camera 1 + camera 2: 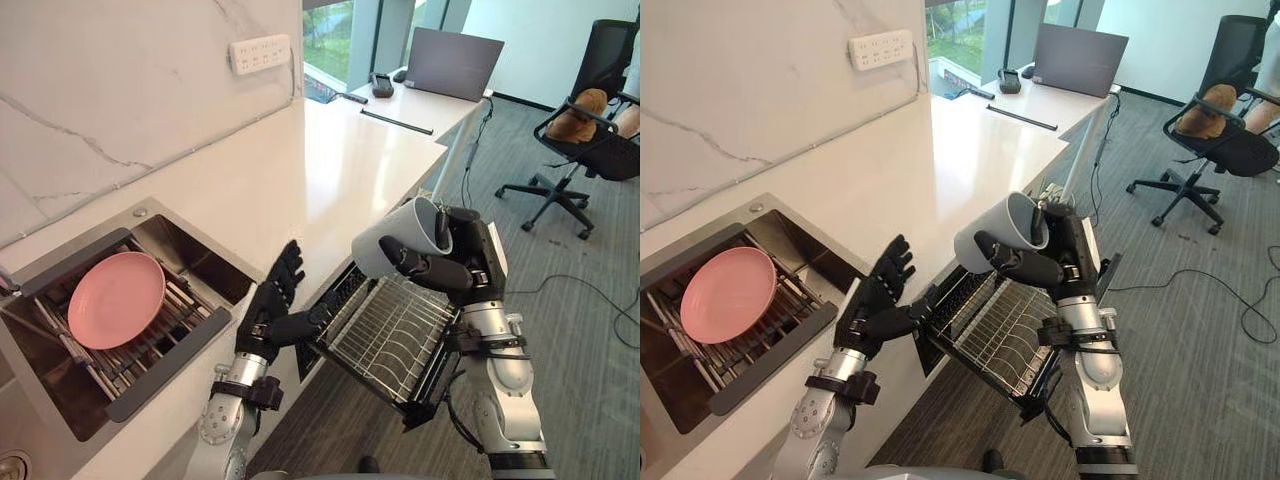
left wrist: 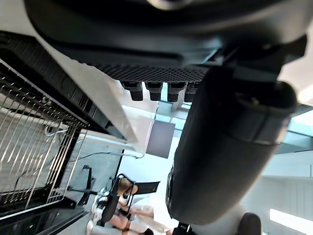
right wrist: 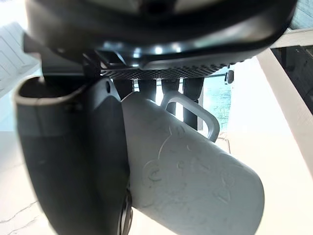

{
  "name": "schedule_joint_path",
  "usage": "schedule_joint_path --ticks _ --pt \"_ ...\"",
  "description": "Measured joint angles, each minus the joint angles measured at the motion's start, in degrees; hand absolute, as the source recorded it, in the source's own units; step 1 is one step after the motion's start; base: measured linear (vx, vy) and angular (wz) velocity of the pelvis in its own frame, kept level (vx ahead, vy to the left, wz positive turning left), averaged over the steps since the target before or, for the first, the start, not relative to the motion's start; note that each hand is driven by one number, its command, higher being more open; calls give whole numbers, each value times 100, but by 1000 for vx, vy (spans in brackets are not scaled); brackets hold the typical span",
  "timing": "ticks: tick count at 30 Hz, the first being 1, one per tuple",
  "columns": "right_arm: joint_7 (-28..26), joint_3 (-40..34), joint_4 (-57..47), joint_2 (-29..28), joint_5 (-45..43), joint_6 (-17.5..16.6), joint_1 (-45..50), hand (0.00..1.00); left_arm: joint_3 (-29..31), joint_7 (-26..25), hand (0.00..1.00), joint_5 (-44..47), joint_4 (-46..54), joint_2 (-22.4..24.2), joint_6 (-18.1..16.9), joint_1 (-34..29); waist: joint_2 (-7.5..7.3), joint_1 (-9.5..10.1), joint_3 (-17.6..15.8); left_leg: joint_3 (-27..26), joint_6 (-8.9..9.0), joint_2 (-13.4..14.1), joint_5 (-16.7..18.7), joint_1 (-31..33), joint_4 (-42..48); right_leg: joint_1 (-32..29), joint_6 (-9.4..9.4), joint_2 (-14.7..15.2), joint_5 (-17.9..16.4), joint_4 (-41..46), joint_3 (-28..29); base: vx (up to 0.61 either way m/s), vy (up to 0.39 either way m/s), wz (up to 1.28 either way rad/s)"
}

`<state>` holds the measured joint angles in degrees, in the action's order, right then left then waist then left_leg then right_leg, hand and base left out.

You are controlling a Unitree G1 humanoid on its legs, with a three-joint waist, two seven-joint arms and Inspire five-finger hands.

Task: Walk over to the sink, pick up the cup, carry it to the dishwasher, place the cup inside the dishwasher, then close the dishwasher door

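A pale grey cup with a handle lies tilted on its side in my right hand, whose thumb and fingers grip it by the rim; the right wrist view shows the cup pressed against the thumb. Cup and hand hover above the pulled-out wire rack of the open dishwasher under the counter edge. My left hand is open with fingers spread, held at the counter edge just left of the rack, touching nothing.
A sink sunk into the white counter holds a pink plate on a rack. Farther along stand a laptop and small devices. An office chair with a brown plush toy stands on the carpet at right.
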<state>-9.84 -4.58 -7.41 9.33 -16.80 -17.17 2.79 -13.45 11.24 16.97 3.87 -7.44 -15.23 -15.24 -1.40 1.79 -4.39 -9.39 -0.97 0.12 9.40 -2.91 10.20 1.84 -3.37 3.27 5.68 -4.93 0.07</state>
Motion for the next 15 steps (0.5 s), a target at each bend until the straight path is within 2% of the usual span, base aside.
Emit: schedule_joint_path --ticks 6,11,15 --pt "-154 -119 1 115 -166 0 2 0 -91 431 100 -13 -47 -89 59 -55 46 -78 -24 -110 -6 10 25 -3 0 -47 -9 -16 18 1 114 -19 -1 -9" --pt "-274 -172 6 211 -220 0 20 0 -216 420 100 -156 -485 -178 276 -156 65 -114 -31 -127 -9 10 28 -2 0 -56 -12 -16 22 -5 131 -29 -6 -3" --pt "-287 -191 7 212 -230 0 142 0 -211 324 100 -394 -711 -183 308 -386 83 -100 -41 -103 -10 11 28 10 0 -57 -12 -14 21 -20 103 -31 -13 4"
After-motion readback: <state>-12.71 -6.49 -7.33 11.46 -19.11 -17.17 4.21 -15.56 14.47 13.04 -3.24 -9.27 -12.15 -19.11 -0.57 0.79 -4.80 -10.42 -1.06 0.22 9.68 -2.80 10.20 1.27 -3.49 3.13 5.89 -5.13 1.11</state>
